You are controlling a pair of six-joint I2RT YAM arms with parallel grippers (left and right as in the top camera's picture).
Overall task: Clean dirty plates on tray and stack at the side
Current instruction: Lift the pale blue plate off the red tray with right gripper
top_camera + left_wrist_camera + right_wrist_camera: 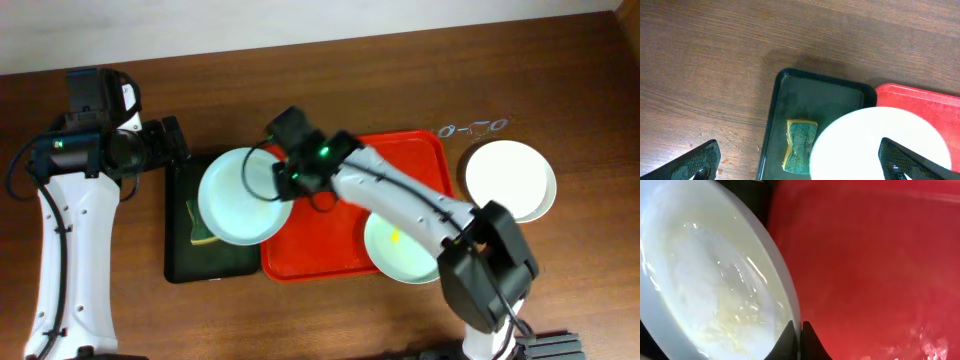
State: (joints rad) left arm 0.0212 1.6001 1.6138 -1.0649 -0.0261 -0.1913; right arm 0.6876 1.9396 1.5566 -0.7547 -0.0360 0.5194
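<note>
- R gripper [801,336] is clamping the rim of a mint plate [240,195]. Its fingertips [789,339] are nipped in to about the rim's thickness, and the plate is sticking out to the gripper's left.
- A dark green tray [185,260] is lying under that plate w/ a sponge [800,146] on it.
- The red tray [320,240] is sitting below and behind R gripper, just beside the green one.
- A second mint plate [400,250] w/ a yellow smear at centre is resting on the red tray, back along the R arm, which is crossing over its edge.
- A white plate [510,175] is lying on the table [590,290] past the red tray's right side, well apart from R gripper.
- L gripper [176,142] is hovering by the green tray's corner. Its fingers [702,161] are spread wide w/ nothing between them.
- L wrist view is showing most of the sponge, green face up. From overhead the held plate is covering it except for a thin strip.
- R wrist view is showing wet streaks and faint yellowish residue on the plate face, which overhead isn't picking up.
- The held plate is hanging above the green tray, not touching it.
- A small clear item near the white plate is too small to ID.
- L fingers are cut off at the frame bottom.
</note>
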